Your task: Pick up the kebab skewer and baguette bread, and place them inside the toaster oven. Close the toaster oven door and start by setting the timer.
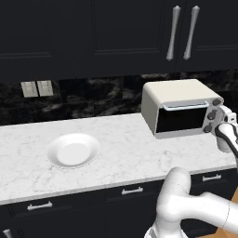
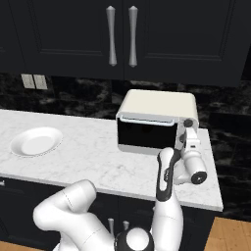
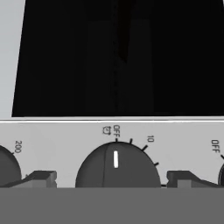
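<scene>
We see a white marble counter bearing an empty white plate and the cream toaster oven, its dark glass door shut. Our gripper hangs wide open, empty, its fingertips straddling the timer knob, which points at OFF, probably ready to turn it.

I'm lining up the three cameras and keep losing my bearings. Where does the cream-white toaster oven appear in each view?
Left base view: the boxy cream-white toaster oven stands at the right on the white marble counter, door shut.
Right base view: centre, just behind the arm's wrist, the open gripper at its knob side.
Hand view: seen close up, its knob panel runs across below the dark glass.
Shared landmark: the dark round knobs beside the glass door.
</scene>
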You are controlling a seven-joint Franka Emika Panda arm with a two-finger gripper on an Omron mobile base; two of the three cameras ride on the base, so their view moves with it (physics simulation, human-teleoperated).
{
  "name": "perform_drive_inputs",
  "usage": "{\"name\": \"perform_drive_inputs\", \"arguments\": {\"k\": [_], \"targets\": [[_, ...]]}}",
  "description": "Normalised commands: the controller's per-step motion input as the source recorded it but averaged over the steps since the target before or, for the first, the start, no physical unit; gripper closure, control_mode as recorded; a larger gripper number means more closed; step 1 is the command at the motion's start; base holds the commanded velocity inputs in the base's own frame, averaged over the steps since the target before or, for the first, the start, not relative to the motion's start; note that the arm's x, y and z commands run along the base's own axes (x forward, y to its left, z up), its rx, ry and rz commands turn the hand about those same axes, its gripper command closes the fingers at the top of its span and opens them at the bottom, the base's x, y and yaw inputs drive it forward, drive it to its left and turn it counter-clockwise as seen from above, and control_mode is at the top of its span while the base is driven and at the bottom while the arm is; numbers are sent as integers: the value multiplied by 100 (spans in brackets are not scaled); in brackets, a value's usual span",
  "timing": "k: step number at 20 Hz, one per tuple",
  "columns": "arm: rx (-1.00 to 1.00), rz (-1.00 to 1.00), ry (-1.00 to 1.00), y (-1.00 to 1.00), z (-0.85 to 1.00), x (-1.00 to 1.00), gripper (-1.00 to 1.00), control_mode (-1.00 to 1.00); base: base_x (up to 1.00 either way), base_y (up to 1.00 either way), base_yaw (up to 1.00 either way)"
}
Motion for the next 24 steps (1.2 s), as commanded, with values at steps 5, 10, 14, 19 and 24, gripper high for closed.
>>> {"name": "perform_drive_inputs", "arguments": {"k": [5, 10, 14, 19, 24], "targets": [[0, -1, 0, 0, 0, 0, 100, -100, 0, 0, 0], [0, -1, 0, 1, 0, 0, 100, -100, 0, 0, 0], [0, -4, 0, 3, 6, 0, 100, -100, 0, 0, 0], [1, -8, 0, 8, 7, 0, 100, -100, 0, 0, 0], [11, -11, 0, 4, 17, 0, 100, -100, 0, 0, 0]]}}
